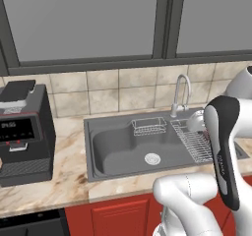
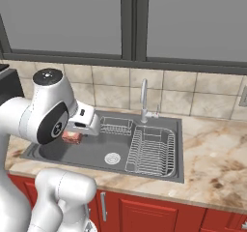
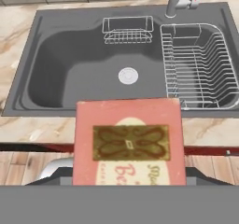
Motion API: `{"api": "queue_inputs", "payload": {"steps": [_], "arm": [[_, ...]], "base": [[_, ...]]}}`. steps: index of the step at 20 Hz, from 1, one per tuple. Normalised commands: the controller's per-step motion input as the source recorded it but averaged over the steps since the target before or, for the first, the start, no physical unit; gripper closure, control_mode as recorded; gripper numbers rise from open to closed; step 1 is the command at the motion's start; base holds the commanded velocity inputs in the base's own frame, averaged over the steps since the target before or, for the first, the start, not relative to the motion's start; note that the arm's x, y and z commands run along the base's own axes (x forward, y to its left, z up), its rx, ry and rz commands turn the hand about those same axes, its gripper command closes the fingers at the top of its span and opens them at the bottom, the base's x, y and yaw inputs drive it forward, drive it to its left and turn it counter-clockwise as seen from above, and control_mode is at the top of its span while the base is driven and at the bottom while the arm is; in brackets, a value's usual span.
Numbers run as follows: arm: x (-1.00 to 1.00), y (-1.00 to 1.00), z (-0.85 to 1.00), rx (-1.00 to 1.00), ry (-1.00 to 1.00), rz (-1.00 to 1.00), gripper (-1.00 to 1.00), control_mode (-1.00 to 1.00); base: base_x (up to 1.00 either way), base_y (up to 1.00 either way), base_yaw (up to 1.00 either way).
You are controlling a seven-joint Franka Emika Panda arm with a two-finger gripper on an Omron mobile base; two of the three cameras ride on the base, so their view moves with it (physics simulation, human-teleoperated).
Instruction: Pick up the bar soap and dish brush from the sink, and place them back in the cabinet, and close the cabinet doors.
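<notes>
Gripper (image 2: 72,135) mostly hidden behind the arm in right base view; fingers covered by soap (image 3: 128,142) in hand view. Jaws stand fairly wide, clamped on the soap, held in front of the sink (image 3: 56,59), clear of the basin floor.

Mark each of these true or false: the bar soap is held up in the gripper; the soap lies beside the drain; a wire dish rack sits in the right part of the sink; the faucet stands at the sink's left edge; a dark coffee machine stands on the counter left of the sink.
1. The bar soap is held in the gripper, in front of the sink. True.
2. The soap lies beside the drain. False: it is lifted clear of the basin floor.
3. A wire dish rack sits in the sink's right part. True.
4. The faucet stands at the left edge. False: it rises behind the rack, at the back right.
5. A dark coffee machine stands on the counter left of the sink. True.
</notes>
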Motion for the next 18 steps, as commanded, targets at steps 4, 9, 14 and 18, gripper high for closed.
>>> {"api": "queue_inputs", "payload": {"steps": [4, 9, 14, 18], "arm": [[0.00, 0.00, 0.00, 0.00, 0.00, 0.00, 1.00, 1.00], [0.00, 0.00, 0.00, 0.00, 0.00, 0.00, 1.00, 1.00], [0.00, 0.00, 0.00, 0.00, 0.00, 0.00, 1.00, 1.00], [0.00, 0.00, 0.00, 0.00, 0.00, 0.00, 1.00, 1.00]], "base": [[-0.38, 0.00, 0.00], [-0.45, 0.00, 0.00], [-0.53, 0.00, 0.00], [-0.54, 0.00, 0.00]]}}
